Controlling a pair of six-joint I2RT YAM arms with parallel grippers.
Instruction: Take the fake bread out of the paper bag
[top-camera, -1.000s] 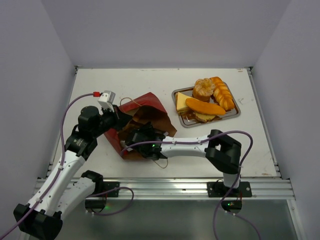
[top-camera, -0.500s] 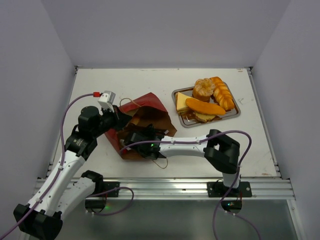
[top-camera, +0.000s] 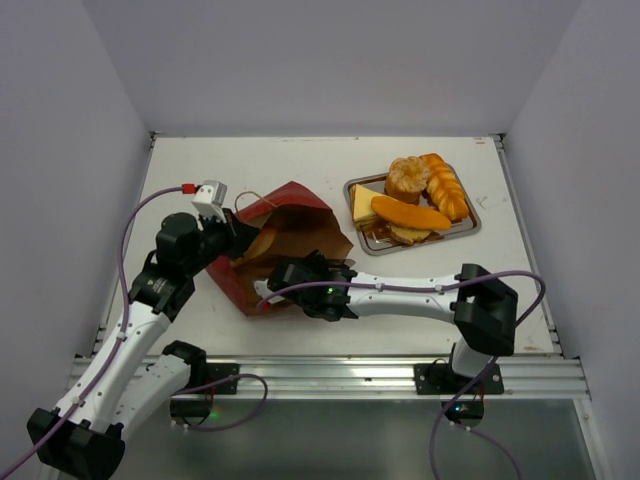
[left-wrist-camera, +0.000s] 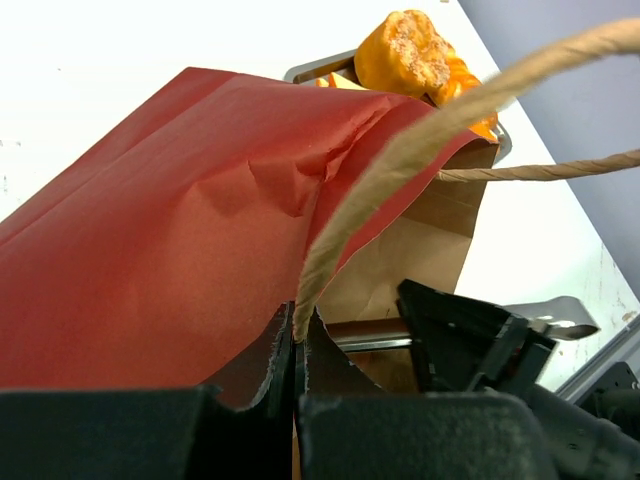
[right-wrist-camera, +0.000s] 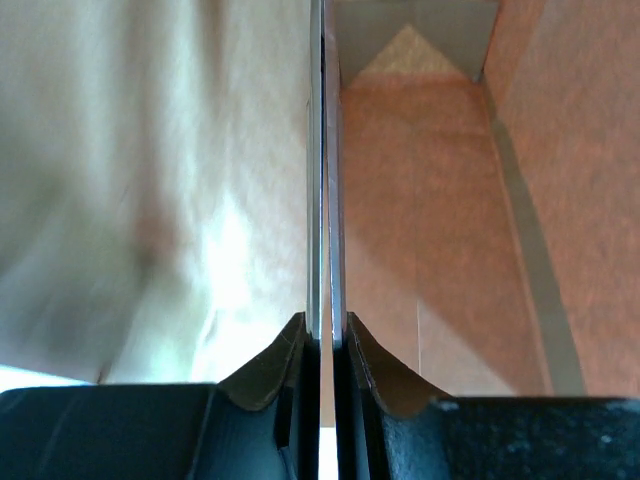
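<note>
Left gripper (left-wrist-camera: 298, 335) pinches the string handle (left-wrist-camera: 400, 150) of the paper bag (left-wrist-camera: 180, 230); right gripper (right-wrist-camera: 327, 340) clamps its wall. Paper looks light, floppy: grip the rim.

No writing to read

No letters, numbers, brand marks, labels or signs can be made out in any of the three views. The paper bag (top-camera: 290, 200), seen closest, shows only plain dark red paper outside and plain brown paper inside.
</note>
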